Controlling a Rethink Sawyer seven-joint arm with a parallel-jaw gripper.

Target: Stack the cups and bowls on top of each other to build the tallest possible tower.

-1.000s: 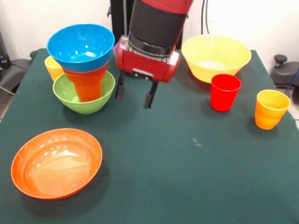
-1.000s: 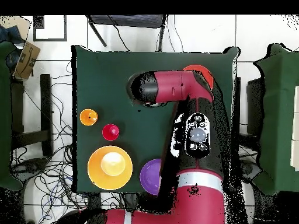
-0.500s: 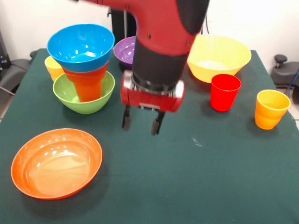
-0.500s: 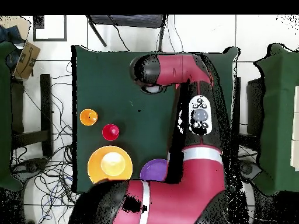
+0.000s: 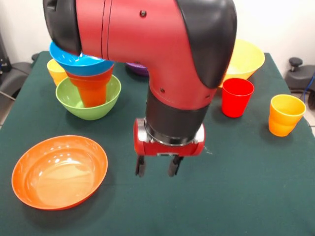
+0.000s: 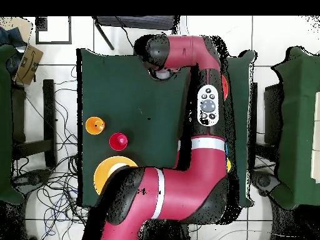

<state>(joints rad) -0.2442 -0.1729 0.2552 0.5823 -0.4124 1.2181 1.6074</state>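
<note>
Wide bowl: shallow glossy orange plastic bowl [image 5: 59,171] near the dark green surface's [image 5: 246,187] front left corner.
Tower: green plastic bowl [image 5: 88,98] holding an orange cup [image 5: 90,88] and blue bowl [image 5: 78,62], near the far left corner.
Tool: red-and-black tool [image 5: 156,167], fingers apart, empty, over the front middle.
Cups: red plastic cup [image 5: 236,97] and yellow-orange cup [image 5: 285,114] toward the right edge.

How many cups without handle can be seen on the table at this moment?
4. A red cup and a yellow-orange cup stand at the right, a yellow cup behind the green bowl, an orange cup inside it. The arm may hide more.
</note>
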